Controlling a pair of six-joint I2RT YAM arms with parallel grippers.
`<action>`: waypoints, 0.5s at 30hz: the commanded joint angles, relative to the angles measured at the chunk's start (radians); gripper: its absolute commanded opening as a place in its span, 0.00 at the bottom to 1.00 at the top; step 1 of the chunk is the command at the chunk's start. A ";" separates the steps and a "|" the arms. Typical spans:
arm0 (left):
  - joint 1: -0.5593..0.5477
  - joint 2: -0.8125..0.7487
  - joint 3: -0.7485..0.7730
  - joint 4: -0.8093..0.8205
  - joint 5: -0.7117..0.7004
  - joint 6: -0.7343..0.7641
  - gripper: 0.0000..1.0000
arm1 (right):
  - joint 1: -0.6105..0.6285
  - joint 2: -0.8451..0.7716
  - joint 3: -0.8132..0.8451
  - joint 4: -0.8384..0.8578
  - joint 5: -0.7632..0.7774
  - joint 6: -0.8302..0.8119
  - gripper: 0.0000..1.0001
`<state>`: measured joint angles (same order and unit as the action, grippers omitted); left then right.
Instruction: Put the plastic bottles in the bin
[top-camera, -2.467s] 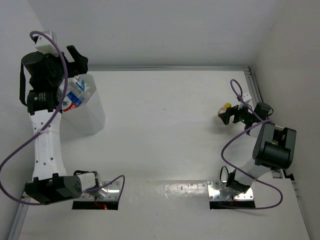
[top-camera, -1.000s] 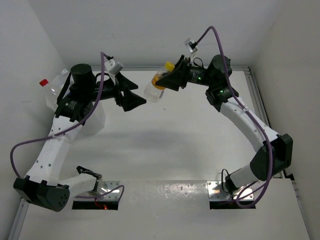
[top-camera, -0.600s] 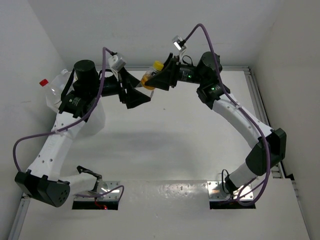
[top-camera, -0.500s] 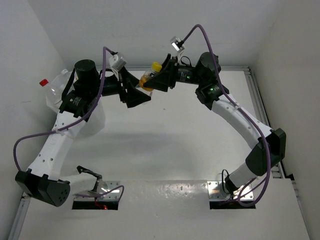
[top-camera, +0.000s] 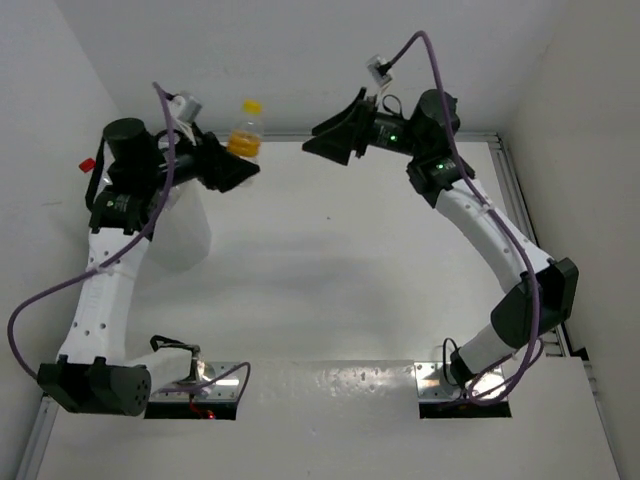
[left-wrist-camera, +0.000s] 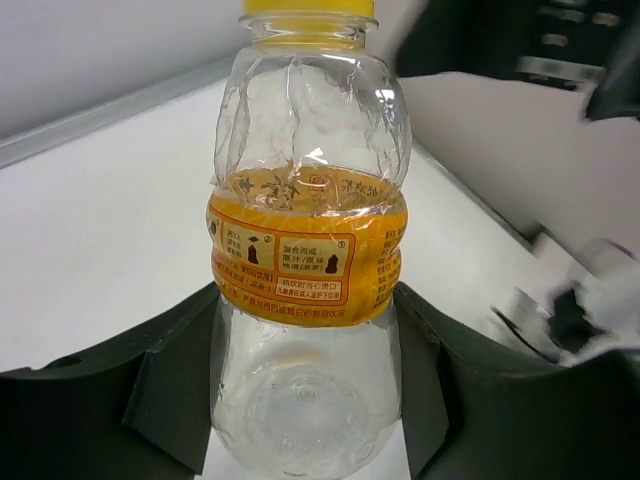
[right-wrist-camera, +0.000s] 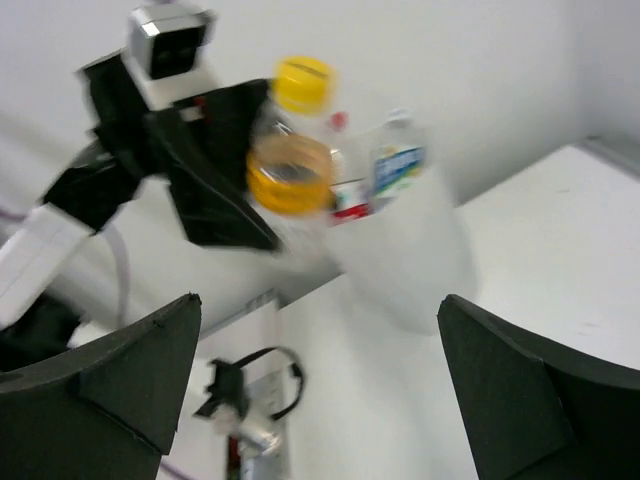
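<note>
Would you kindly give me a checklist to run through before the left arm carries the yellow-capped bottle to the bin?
1. The left gripper grips the yellow-capped bottle: ok, fingers on both sides at its lower part.
2. The right gripper is open and apart from the bottle: ok.
3. Bottle over the bin: not ok, it hangs beside it, toward the middle of the table.
4. Room in the bin: cannot tell; other bottles stick out of it, and the left arm hides its opening.
5. Way to the bin free of the right arm: ok.

A robot lab bench: bare white walls (top-camera: 300, 60) box in a white table (top-camera: 330, 290) with bolted-down arm bases (top-camera: 95, 385).
</note>
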<state>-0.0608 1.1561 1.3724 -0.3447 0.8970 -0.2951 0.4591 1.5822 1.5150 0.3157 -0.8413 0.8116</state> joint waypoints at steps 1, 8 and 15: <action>0.130 -0.065 0.109 -0.097 -0.225 -0.022 0.00 | -0.123 -0.039 0.021 -0.016 0.039 0.003 1.00; 0.341 -0.021 0.162 -0.286 -0.593 -0.052 0.00 | -0.264 -0.131 -0.156 0.011 -0.030 -0.068 1.00; 0.454 0.016 0.047 -0.246 -0.521 -0.111 0.00 | -0.338 -0.175 -0.337 0.120 -0.096 -0.057 1.00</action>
<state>0.3763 1.1679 1.4525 -0.5957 0.3855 -0.3649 0.1493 1.4353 1.2098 0.3378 -0.8928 0.7605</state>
